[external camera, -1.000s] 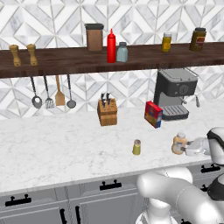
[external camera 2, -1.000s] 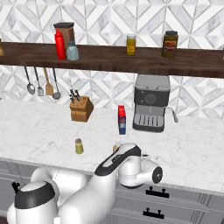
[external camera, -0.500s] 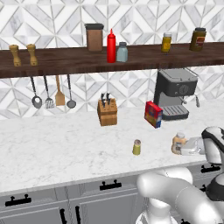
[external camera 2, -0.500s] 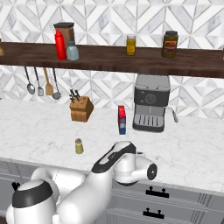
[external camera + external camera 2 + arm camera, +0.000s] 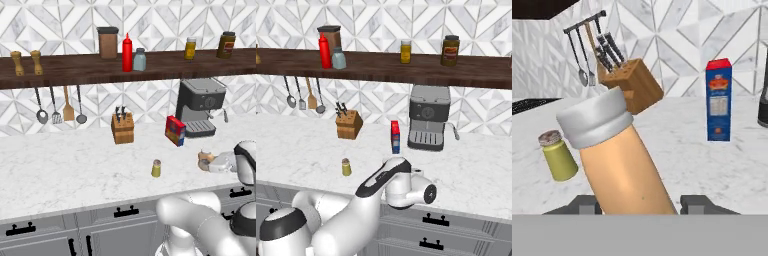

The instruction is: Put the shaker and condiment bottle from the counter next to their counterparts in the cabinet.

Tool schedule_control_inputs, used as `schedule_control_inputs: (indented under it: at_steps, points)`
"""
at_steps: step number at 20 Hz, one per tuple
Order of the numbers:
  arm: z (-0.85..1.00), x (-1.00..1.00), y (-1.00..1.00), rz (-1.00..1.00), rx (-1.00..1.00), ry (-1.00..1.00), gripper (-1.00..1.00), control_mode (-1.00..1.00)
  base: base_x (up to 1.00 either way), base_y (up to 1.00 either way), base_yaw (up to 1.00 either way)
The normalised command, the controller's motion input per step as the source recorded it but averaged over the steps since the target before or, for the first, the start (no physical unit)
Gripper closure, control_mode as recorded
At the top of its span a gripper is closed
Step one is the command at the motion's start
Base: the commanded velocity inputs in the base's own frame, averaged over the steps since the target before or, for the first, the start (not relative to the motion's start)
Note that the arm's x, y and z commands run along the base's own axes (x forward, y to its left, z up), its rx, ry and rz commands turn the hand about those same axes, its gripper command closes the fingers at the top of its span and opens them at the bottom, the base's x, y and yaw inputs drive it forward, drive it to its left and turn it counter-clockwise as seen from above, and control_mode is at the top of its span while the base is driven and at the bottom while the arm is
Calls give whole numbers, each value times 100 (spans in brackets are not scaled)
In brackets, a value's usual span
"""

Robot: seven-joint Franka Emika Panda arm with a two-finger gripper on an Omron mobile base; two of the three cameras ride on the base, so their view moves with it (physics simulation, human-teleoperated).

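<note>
1. Two items to shelve; we judge the first is in hand. In the hand view the condiment bottle (image 5: 624, 165) sits between the gripper (image 5: 639, 204) fingers, its pale cap (image 5: 596, 121) tilted away. The jaws appear pressed on its body, though the contact itself is hidden.
2. In the left base view the bottle (image 5: 205, 159) lies low over the counter (image 5: 75, 170), toward its right front edge, ahead of the coffee machine (image 5: 199, 106).
3. The shaker (image 5: 156, 168) stands untouched mid-counter, nearer the front edge.
4. Next move, as we judge it: lift and carry to the cabinet (image 5: 75, 70), beside the red squeeze bottle (image 5: 127, 52).
5. Room: the shelf's front edge overhangs; the cereal box (image 5: 175, 130) and knife block (image 5: 123, 127) stand under the path. Open board lies right of the pale shaker (image 5: 139, 59).
</note>
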Motion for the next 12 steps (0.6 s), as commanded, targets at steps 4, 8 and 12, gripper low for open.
schedule_control_inputs:
  at_steps: [4,8,12]
  points:
    - [96,0,15,-7,-19,-24,100,-100,0,0,0]
    - [59,0,25,0,-12,-15,100,-100,0,0,0]
    - [42,-6,0,0,0,-17,100,-100,0,0,0]
